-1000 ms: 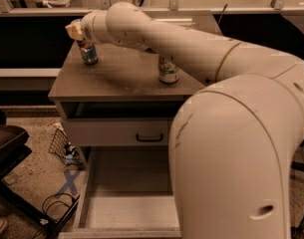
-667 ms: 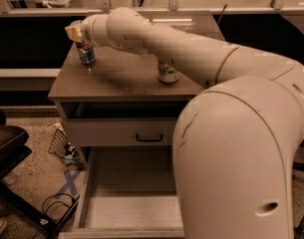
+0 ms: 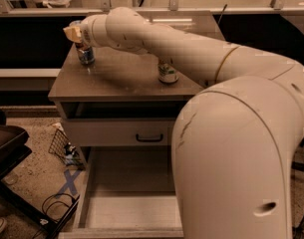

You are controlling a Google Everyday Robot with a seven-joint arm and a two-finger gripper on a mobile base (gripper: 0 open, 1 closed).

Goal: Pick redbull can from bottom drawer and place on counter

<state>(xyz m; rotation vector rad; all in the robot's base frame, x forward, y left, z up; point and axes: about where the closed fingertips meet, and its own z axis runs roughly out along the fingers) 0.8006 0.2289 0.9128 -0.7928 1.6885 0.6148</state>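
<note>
- Over the last second the slim blue-and-silver redbull can (image 3: 85, 55) has barely moved. It stands upright on the glossy grey-brown counter (image 3: 126, 83), at the far left corner, as it did in both earlier views.
- The two-finger gripper (image 3: 77, 38) sits at the can's top, at the end of the cream arm (image 3: 191, 49). Arm and gripper have hardly shifted.
- Judged from this, the carry out of the drawer is done. The can is on the counter, and at most the letting go and the withdrawal seem to be left.
- Whether the claw is clenched on the can or has already released it cannot be told, because the wrist covers the contact.
- The wide grey-beige bottom drawer (image 3: 126, 203) stands pulled out at the near edge, and the part of its floor that shows holds nothing.
- The arm's large near joint hides the drawer's right side and cuts off the right of the scene.
- The wider green-and-white can (image 3: 167, 73) stands on the counter well to the right of the redbull can. The arm covers its top.
- The shallow drawer with the black handle (image 3: 116, 132) is slightly out under the counter, and its inside is in shadow.
</note>
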